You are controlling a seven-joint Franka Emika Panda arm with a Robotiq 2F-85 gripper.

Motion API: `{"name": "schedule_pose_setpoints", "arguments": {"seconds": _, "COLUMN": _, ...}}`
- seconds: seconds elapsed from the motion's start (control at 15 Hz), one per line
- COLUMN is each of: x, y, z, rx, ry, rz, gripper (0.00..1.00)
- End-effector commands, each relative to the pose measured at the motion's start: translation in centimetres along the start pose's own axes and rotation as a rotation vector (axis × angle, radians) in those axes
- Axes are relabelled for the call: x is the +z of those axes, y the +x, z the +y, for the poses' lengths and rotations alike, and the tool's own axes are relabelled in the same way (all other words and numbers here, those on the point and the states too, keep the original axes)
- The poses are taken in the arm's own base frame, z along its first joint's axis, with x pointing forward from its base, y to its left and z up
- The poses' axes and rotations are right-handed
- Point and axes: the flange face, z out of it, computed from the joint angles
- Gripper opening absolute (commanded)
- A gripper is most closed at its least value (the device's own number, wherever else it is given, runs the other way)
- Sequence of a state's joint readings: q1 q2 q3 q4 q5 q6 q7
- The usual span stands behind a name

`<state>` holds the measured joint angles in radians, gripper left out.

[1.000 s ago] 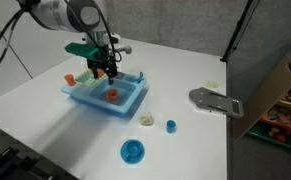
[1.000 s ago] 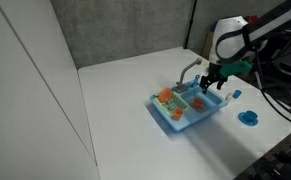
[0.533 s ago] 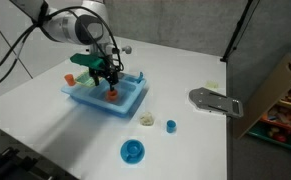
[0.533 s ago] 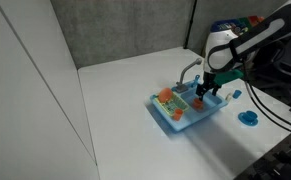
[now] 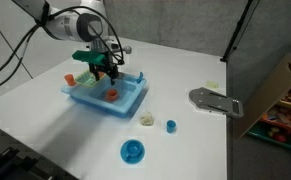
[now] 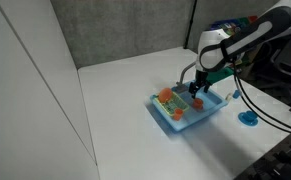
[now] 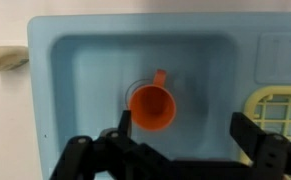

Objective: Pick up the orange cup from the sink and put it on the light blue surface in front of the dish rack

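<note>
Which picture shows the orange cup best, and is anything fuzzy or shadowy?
Wrist view: the orange cup is big and clear in the sink, while the dark fingers at the bottom are fuzzy; in an exterior view the orange cup is a tiny speck, evenly lit, no glare.

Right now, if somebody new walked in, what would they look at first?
The bright orange cup catches the eye first, sitting in the middle of the light blue sink. Right over it hangs the robot's black hand, open, with the cup still below its fingers. Out on the white table, a round blue dish stands out too.
</note>
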<state>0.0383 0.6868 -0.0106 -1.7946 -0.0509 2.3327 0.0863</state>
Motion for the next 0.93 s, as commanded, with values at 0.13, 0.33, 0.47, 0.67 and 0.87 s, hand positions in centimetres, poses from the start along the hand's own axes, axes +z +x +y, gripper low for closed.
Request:
{"name": "schedule_pose_setpoints", "arguments": {"seconds": 0.13, "x": 0.1, "y": 0.1, "z": 0.0, "rx": -0.018, "ry": 0.007, "rz": -0.002, "gripper": 1.00}}
{"name": "schedule_pose_setpoints", "arguments": {"seconds": 0.33, "x": 0.2, "y": 0.0, "z": 0.0, "rx": -0.019, "ry": 0.007, "rz": -0.004, "gripper": 1.00}}
{"name": "schedule_pose_setpoints", "arguments": {"seconds": 0.47, "x": 0.6, "y": -0.2, "z": 0.2, "rx": -0.031, "ry": 0.013, "rz": 0.035, "gripper": 1.00}}
{"name": "schedule_pose_setpoints", "arguments": {"seconds": 0.67, "x": 1.4, "y": -0.4, "z": 0.5, "rx": -0.028, "ry": 0.026, "rz": 0.093, "gripper": 1.00}}
{"name": "schedule_pose_setpoints", "arguments": {"seconds": 0.87, "x": 2.7, "y": -0.6, "z": 0.7, "rx": -0.028, "ry": 0.033, "rz": 0.130, "gripper": 1.00}}
